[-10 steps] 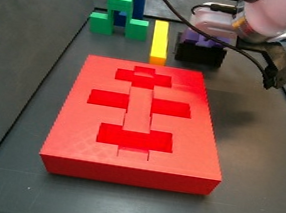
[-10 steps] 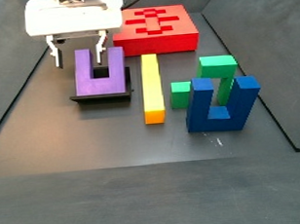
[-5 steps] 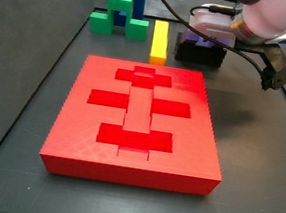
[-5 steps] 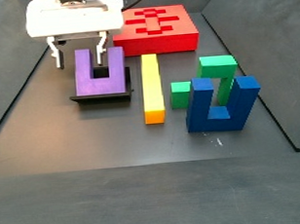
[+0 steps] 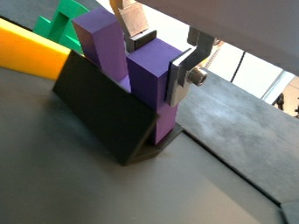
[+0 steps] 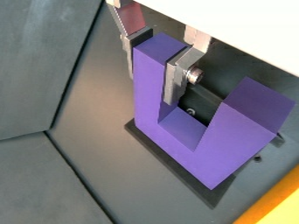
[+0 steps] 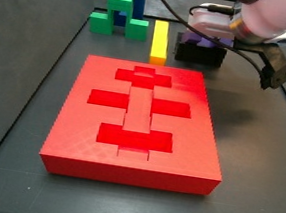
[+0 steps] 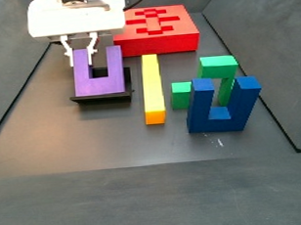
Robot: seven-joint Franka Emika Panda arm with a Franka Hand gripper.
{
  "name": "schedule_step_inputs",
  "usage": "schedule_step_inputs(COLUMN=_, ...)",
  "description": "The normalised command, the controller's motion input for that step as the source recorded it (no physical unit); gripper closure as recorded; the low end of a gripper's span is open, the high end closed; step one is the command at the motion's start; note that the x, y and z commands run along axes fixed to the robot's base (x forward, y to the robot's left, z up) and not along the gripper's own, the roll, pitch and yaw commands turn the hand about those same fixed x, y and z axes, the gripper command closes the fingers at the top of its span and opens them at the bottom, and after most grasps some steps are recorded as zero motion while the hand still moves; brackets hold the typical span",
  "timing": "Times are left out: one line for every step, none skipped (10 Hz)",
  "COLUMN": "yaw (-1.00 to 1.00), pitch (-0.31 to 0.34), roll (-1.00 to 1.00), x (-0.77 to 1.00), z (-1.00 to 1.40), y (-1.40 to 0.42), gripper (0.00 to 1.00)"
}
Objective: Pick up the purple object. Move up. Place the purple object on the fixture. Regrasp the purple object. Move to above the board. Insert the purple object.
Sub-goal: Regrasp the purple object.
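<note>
Purple block (image 8: 99, 71) stands prongs-up on the fixture (image 8: 102, 95), near the bench's far edge beside the yellow bar (image 8: 152, 88). Claw (image 6: 159, 58) straddles one prong; silver fingers (image 6: 176, 77) lie against its faces, judged gripping the block. Step in hand: regrasp on the fixture. Next move calls for a straight lift clear of the fixture, then travel above the board (image 7: 136, 123). Against the earlier frames, the claw has closed on the prong.
</note>
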Motion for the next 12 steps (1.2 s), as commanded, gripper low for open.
schedule_step_inputs(yaw=0.0, pitch=0.0, roll=0.0, x=0.0, z=0.0, y=0.0, gripper=1.0)
schedule_step_inputs(yaw=0.0, pitch=0.0, roll=0.0, x=0.0, z=0.0, y=0.0, gripper=1.0)
schedule_step_inputs(yaw=0.0, pitch=0.0, roll=0.0, x=0.0, z=0.0, y=0.0, gripper=1.0)
schedule_step_inputs(yaw=0.0, pitch=0.0, roll=0.0, x=0.0, z=0.0, y=0.0, gripper=1.0)
schedule_step_inputs(yaw=0.0, pitch=0.0, roll=0.0, x=0.0, z=0.0, y=0.0, gripper=1.0)
schedule_step_inputs(yaw=0.0, pitch=0.0, roll=0.0, x=0.0, z=0.0, y=0.0, gripper=1.0)
schedule_step_inputs(yaw=0.0, pitch=0.0, roll=0.0, x=0.0, z=0.0, y=0.0, gripper=1.0)
schedule_step_inputs(yaw=0.0, pitch=0.0, roll=0.0, x=0.0, z=0.0, y=0.0, gripper=1.0)
schedule_step_inputs(yaw=0.0, pitch=0.0, roll=0.0, x=0.0, z=0.0, y=0.0, gripper=1.0)
schedule_step_inputs(yaw=0.0, pitch=0.0, roll=0.0, x=0.0, z=0.0, y=0.0, gripper=1.0)
schedule_step_inputs(yaw=0.0, pitch=0.0, roll=0.0, x=0.0, z=0.0, y=0.0, gripper=1.0)
schedule_step_inputs(yaw=0.0, pitch=0.0, roll=0.0, x=0.0, z=0.0, y=0.0, gripper=1.0)
